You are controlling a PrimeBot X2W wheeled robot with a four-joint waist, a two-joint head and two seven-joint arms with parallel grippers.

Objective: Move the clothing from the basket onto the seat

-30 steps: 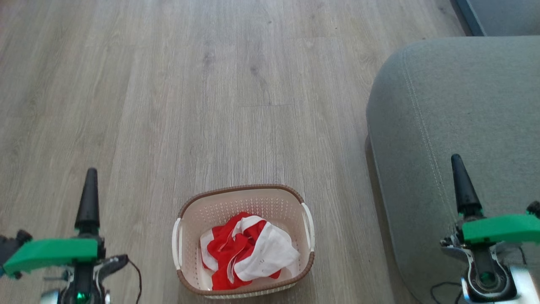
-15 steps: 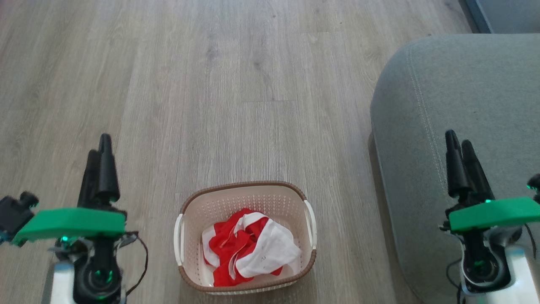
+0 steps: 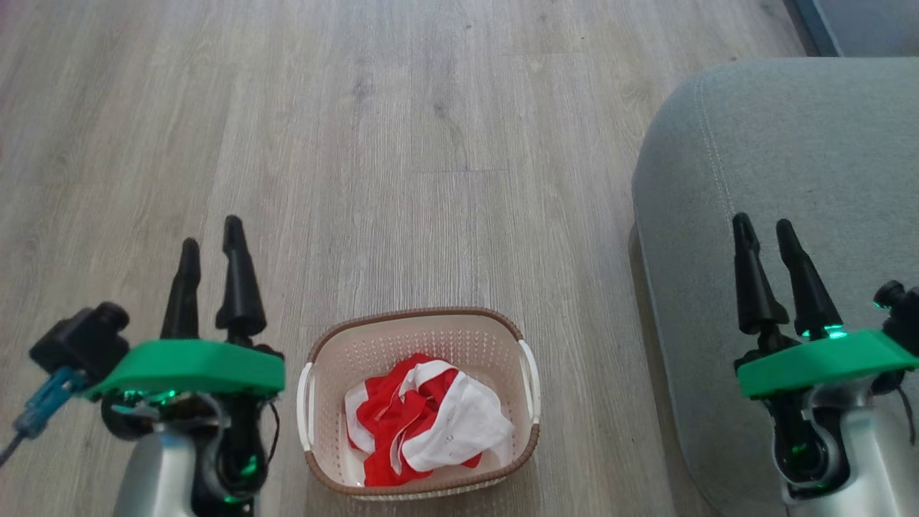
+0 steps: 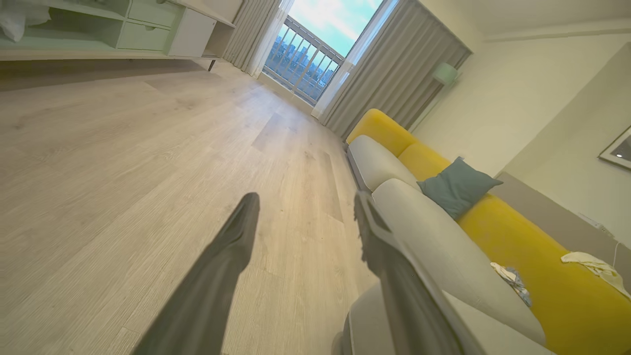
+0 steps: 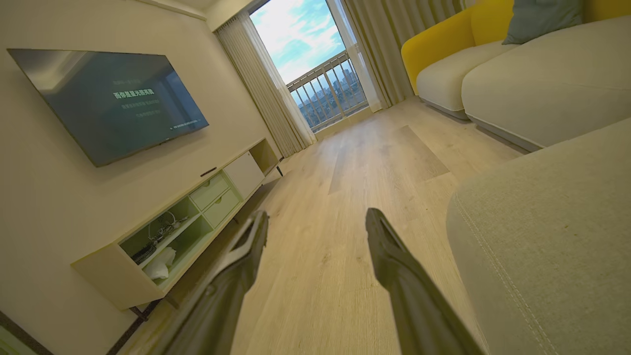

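Closest to the robot, the basket (image 3: 431, 339) stood on the wooden floor (image 3: 431, 143) between the two arms. The clothing (image 3: 431, 427) lay crumpled inside it, a red and white heap that covered most of the bottom and touched neither gripper. Just to the basket's left, the left gripper (image 3: 211, 233) hovered above the floor with its two dark fingers parted and nothing between them; the left wrist view showed the same bare gap. On the other side, well apart from the basket, the right gripper (image 3: 762, 222) hung over the near part of the seat (image 3: 811, 136), its fingers likewise spread and empty. The seat, grey-green with a double line of stitching following its rounded corner, lay to the basket's right with a strip of floor between them. Farther off, the wrist views showed a sofa (image 4: 498, 236) with a yellow back and pale cushions, a teal cushion (image 4: 456, 185) leaning against it, a low cabinet (image 5: 187, 222) beneath a wall-mounted television (image 5: 113, 98), and, at the far end of the room, curtains (image 4: 394, 74) beside a balcony window (image 4: 315, 54).
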